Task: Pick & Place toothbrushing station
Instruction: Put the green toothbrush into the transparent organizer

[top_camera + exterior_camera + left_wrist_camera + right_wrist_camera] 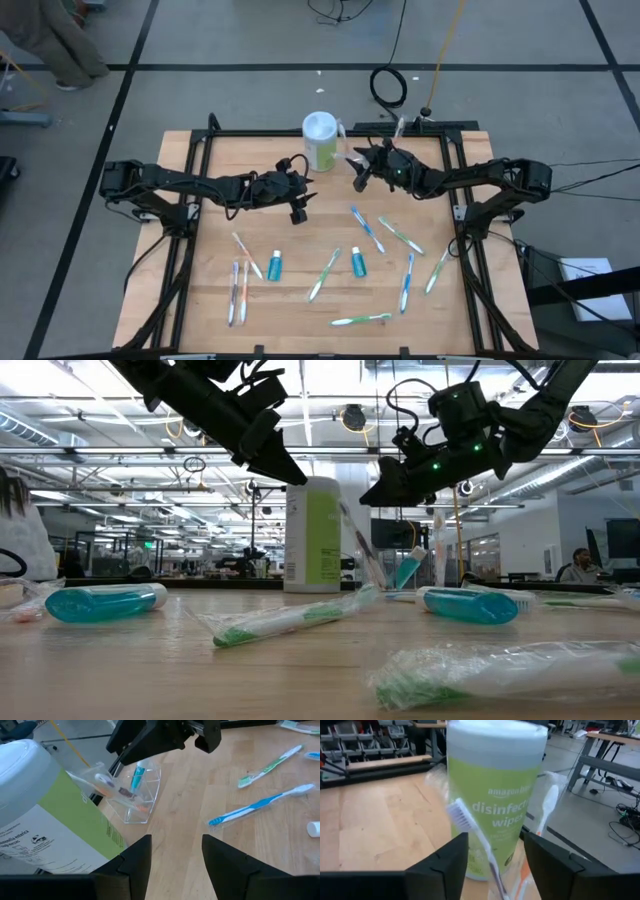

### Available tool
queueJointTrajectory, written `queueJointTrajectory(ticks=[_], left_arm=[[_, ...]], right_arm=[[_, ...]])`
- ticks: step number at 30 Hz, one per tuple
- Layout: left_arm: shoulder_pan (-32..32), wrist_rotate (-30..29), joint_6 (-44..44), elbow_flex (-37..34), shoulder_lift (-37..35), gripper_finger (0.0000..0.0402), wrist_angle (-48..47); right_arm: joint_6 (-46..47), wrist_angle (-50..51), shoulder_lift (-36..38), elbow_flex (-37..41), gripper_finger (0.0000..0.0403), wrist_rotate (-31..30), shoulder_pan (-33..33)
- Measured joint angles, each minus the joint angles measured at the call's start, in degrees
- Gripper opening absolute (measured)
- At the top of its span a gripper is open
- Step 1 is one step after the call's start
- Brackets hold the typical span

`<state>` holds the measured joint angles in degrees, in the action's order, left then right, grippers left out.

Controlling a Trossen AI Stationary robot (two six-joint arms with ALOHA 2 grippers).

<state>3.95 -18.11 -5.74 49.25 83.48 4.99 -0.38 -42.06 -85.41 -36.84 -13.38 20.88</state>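
The clear plastic holder (142, 805) stands on the table right beside a green-and-white wipes canister (45, 820). A blue toothpaste tube (136, 775) and a white-and-orange toothbrush (112, 787) stand in it. My right gripper (358, 172) is open just above the holder. In the right wrist view the upright toothbrush heads (457, 817) (547, 802) rise in front of my right gripper's (495, 865) open fingers. Whether a finger touches a brush, I cannot tell. My left gripper (298, 210) is open and empty, raised above the table a little nearer the front, and points toward the holder.
The wipes canister (320, 140) stands at the table's far middle. Several wrapped toothbrushes (368, 230) (323, 275) (240, 290) (360, 320) and two blue toothpaste tubes (275, 265) (357, 262) lie across the near half of the table.
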Motion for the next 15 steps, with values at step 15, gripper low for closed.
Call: queueJointTrajectory(ticks=[15], left_arm=[[0.0,0.0,0.0,0.0,0.0,0.0177,0.0]], right_arm=[[-7.72,-1.79,2.7,-0.1,0.0187,-4.69,-6.11]])
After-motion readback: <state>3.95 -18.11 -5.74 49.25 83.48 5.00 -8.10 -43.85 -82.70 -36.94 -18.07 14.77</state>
